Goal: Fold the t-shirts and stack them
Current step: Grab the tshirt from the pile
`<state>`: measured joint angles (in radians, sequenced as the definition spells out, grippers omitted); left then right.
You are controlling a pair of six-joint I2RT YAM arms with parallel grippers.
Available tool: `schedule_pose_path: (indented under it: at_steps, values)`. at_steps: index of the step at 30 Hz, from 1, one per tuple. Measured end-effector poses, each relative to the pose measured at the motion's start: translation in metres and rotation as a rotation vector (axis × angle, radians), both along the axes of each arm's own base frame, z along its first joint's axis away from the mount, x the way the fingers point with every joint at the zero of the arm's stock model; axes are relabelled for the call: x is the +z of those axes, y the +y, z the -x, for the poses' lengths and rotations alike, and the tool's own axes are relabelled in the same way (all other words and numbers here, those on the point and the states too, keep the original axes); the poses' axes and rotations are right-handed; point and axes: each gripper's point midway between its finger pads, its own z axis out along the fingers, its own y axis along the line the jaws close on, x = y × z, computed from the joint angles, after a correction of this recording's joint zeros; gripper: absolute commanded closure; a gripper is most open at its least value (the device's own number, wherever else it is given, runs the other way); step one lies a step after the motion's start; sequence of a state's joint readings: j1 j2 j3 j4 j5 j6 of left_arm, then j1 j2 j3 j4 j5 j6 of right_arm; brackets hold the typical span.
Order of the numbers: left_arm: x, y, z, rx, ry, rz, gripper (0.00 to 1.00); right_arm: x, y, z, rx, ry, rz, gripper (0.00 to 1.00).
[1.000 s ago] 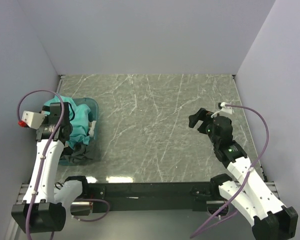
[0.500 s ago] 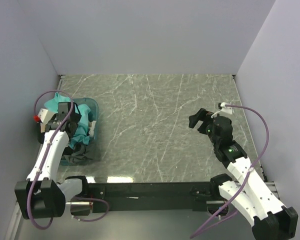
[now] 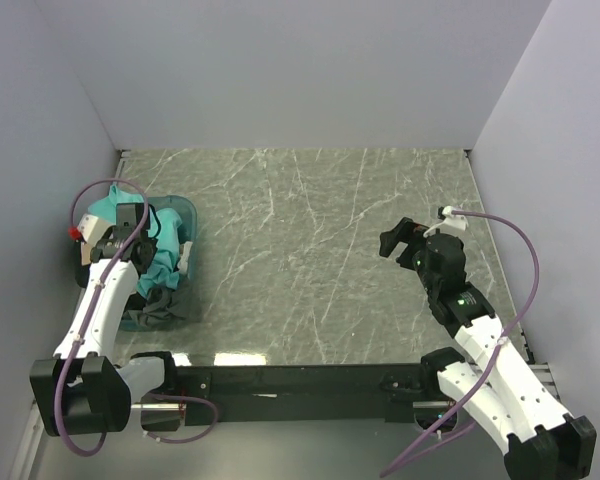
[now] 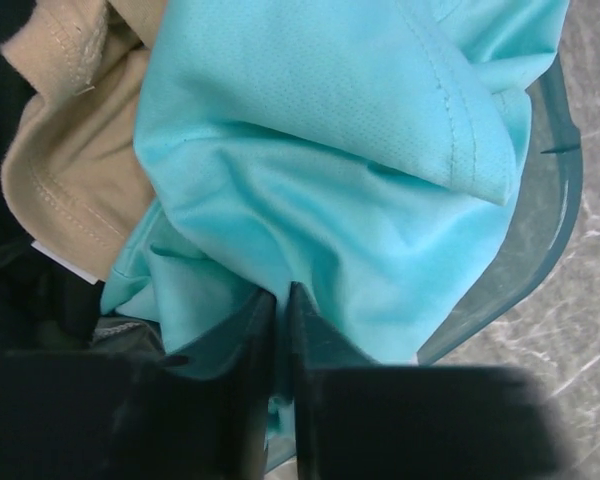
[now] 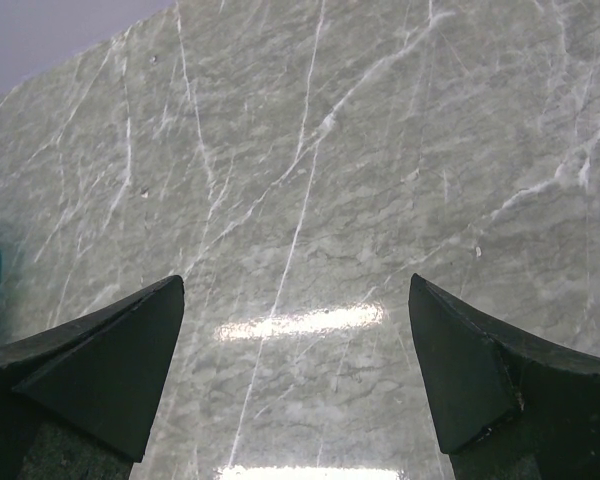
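**Desk:** What is the left hand [image 4: 280,300] doing in the wrist view?

**Photographer:** It is down in the translucent bluish tub [image 4: 552,190]. Its two dark fingers [image 4: 250,340] are drawn almost together, and a thin fold of the teal t-shirt [image 4: 310,170] is pinched between them.

**Desk:** Where do the shirts lie?

**Photographer:** All of them are in the tub, which sits at the left edge of the marbled green bench [image 3: 310,220], close by the left wall. The teal t-shirt is on top, bunched up, with one hemmed edge reaching toward the rim. A tan t-shirt [image 4: 65,160] is crumpled just beside it and touching it, its stitched seams showing. Dark cloth [image 3: 158,306] fills the near end of the tub beneath the other two. I cannot tell whether that is one shirt or several.

**Desk:** And the right hand [image 5: 295,360]?

**Photographer:** It hangs over bare bench on the right side, well apart from the tub. Its jaws are spread wide and grip nothing. Only the veined surface and a streak of reflected light show between the two fingers.
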<state>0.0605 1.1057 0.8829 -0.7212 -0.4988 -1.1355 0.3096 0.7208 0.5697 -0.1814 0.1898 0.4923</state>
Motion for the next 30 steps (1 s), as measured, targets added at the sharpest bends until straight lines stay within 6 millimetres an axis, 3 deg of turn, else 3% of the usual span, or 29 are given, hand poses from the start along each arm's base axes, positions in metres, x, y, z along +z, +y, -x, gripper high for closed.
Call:
schedule_pose_path:
  at_steps: [11, 14, 20, 25, 30]
  values:
    - [0.005, -0.005, -0.008, -0.041, -0.025, 0.009, 0.99, 0.000, -0.001, 0.000, -0.003, 0.000, 0.001, 0.02]
    - [0.021, -0.007, -0.017, -0.062, -0.064, 0.011, 0.99, -0.002, 0.000, -0.001, -0.003, 0.006, 0.004, 0.02]
    - [0.102, -0.009, -0.048, -0.104, -0.277, -0.011, 0.99, -0.001, -0.001, -0.001, -0.003, 0.004, 0.003, 0.02]
    - [0.187, -0.016, -0.060, -0.174, -0.508, -0.049, 0.99, 0.002, -0.001, 0.000, -0.003, -0.007, -0.001, 0.02]
    - [0.274, -0.038, -0.066, -0.311, -0.760, -0.067, 0.99, 0.001, -0.002, -0.001, -0.011, -0.007, 0.003, 0.02]
